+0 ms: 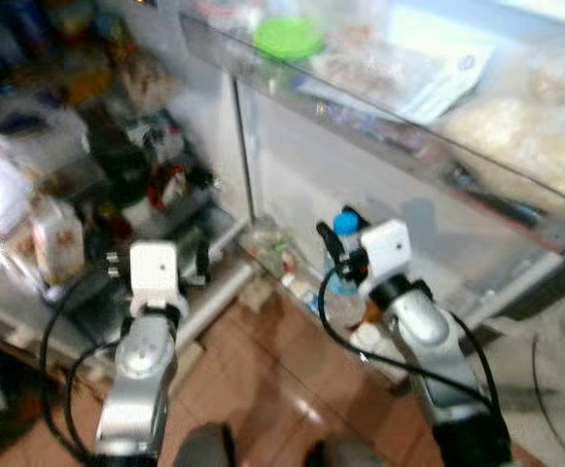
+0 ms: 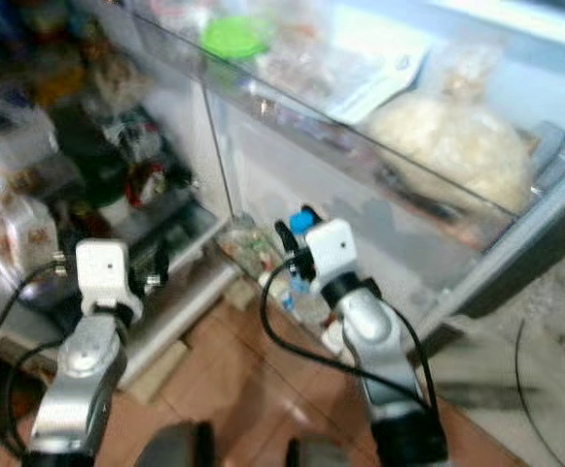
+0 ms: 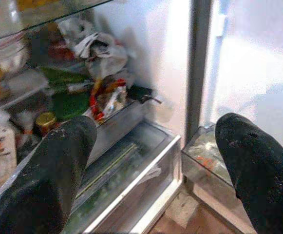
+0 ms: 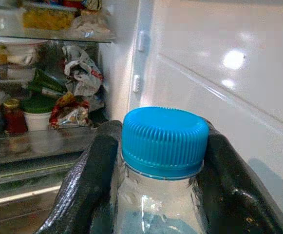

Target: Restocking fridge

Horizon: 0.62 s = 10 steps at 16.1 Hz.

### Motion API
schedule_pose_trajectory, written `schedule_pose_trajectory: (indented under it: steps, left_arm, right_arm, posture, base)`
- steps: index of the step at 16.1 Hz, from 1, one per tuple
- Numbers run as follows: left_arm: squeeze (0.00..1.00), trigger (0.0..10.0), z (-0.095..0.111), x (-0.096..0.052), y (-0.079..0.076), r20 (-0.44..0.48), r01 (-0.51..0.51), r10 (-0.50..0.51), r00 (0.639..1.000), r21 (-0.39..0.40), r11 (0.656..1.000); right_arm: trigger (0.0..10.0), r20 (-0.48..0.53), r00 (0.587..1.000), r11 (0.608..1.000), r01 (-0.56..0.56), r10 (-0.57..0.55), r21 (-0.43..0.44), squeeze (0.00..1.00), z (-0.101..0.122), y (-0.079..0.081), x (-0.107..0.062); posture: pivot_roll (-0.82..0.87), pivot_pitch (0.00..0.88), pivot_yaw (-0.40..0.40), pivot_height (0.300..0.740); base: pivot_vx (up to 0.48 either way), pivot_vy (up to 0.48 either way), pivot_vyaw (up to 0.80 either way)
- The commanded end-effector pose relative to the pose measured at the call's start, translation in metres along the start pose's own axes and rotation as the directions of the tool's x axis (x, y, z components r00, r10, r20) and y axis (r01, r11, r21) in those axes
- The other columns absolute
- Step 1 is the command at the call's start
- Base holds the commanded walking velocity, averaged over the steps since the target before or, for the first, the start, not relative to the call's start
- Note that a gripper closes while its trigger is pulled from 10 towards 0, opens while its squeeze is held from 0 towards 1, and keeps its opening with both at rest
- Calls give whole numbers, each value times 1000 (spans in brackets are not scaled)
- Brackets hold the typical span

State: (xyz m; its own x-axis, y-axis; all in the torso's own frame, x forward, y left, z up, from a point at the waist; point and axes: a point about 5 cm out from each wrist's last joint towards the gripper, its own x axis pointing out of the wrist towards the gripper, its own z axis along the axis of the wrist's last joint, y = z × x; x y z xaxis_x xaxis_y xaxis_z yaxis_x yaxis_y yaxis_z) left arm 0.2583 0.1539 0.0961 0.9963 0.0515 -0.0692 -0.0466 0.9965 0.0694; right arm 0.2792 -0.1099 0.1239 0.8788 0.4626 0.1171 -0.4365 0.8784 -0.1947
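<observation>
Two black fingers of the right gripper (image 4: 163,195) are clamping a clear bottle (image 4: 153,214) with a blue cap (image 4: 163,141) beside the fridge's white door (image 1: 515,146). The left gripper (image 3: 151,165) is hanging spread, facing crowded shelves (image 3: 58,92) and a drawer (image 3: 131,180) over brown floor tiles (image 1: 272,379).

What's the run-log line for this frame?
phase: carry to fridge | right gripper: shut on blue-capped bottle | left gripper: open, empty, facing fridge drawer | door shelf: stocked
</observation>
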Motion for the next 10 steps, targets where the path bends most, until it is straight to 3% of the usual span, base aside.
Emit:
schedule_pose_trajectory:
  steps: [1, 5, 10]
  left_arm:
    - [0, 10000, -4, -3, 10, -11, -33, 33, 999, 9, 999]
    - [0, 10000, -3, -1, 8, -6, -25, 25, 1000, 11, 1000]
    - [0, 10000, -3, -1, 7, -2, -20, 20, 1000, 7, 1000]
  right_arm:
    - [10000, 43, 999, 1000, -29, 29, 4, 0, 8, 7, 5]
    - [10000, 45, 999, 1000, -30, 29, 2, 0, 8, 6, 5]
    - [10000, 45, 999, 1000, -29, 29, -1, 0, 8, 5, 5]
  posture:
    - [44, 111, 16, 740]
    - [41, 109, 13, 740]
    - [37, 109, 12, 740]
  base:
    - [0, 0, 0]
    - [0, 68, 0]
    - [323, 300, 0]
